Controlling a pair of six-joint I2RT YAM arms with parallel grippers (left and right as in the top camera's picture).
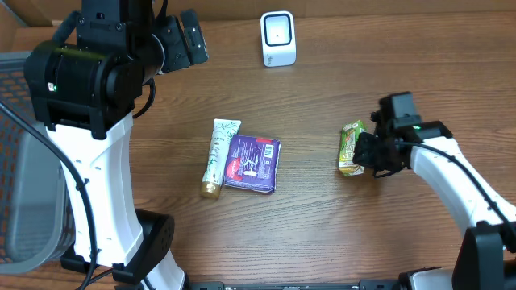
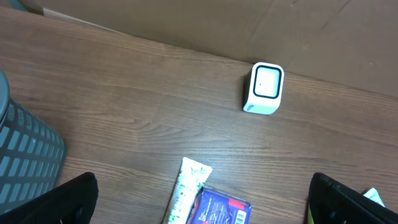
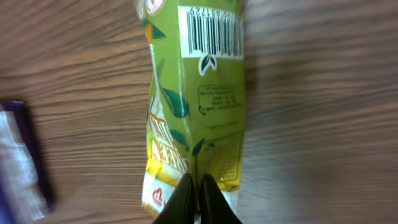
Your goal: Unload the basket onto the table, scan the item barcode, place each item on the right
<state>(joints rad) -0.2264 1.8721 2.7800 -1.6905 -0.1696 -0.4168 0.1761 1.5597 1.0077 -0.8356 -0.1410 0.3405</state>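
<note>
A green snack packet (image 1: pixel 350 147) is held just above the wooden table at the right. My right gripper (image 1: pixel 370 153) is shut on its near end. In the right wrist view the two black fingers (image 3: pixel 184 198) pinch the packet's (image 3: pixel 199 106) bottom seam, and its barcode (image 3: pixel 210 31) faces the camera at the far end. The white barcode scanner (image 1: pixel 278 38) stands at the back of the table, also seen in the left wrist view (image 2: pixel 264 88). My left gripper (image 1: pixel 187 38) hangs open high over the back left, with nothing between its fingers (image 2: pixel 73 200).
A white tube (image 1: pixel 218 156) and a purple packet (image 1: pixel 253 163) lie side by side mid-table, the packet slightly over the tube; both show below the left gripper (image 2: pixel 205 202). A grey slatted bin (image 1: pixel 24 193) stands at the left edge.
</note>
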